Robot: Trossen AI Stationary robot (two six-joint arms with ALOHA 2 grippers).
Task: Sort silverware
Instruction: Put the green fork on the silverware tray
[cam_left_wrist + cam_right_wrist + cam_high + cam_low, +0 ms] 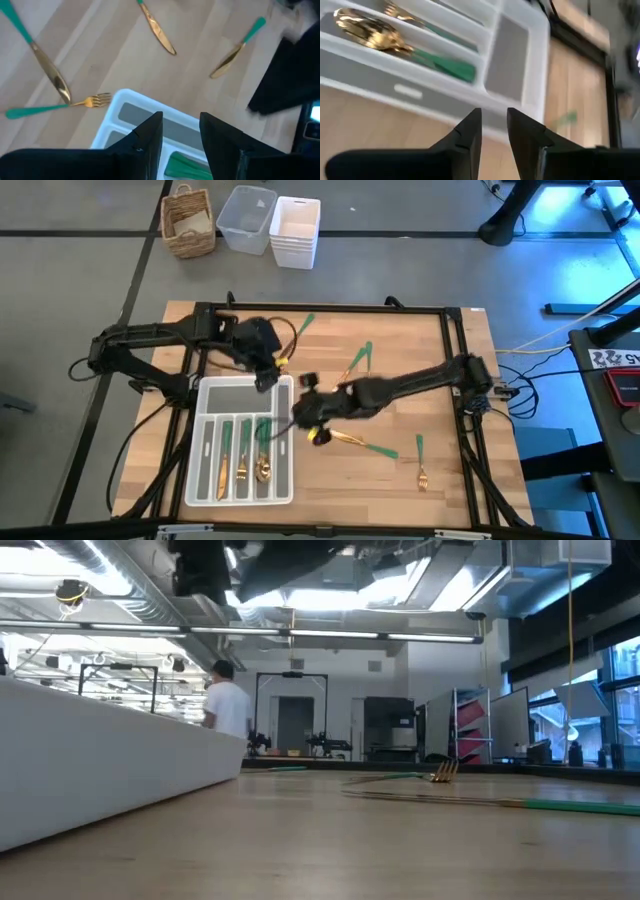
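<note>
Over the white tray (205, 395), both grippers hover empty, no lettering readable anywhere.
Left gripper (181, 131) and right gripper (494, 127) hold fingers slightly apart; silverware (243, 463) lies in the tray's slots, more scattered on the table (440, 380).

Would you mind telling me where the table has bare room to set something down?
Free: the front strip between the white tray and the lone fork. Crowded: around the right gripper and left gripper by the tray's upper right corner.

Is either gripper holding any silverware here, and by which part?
Nothing is held. The left gripper and right gripper both hang open and empty at the white compartmented tray.
</note>
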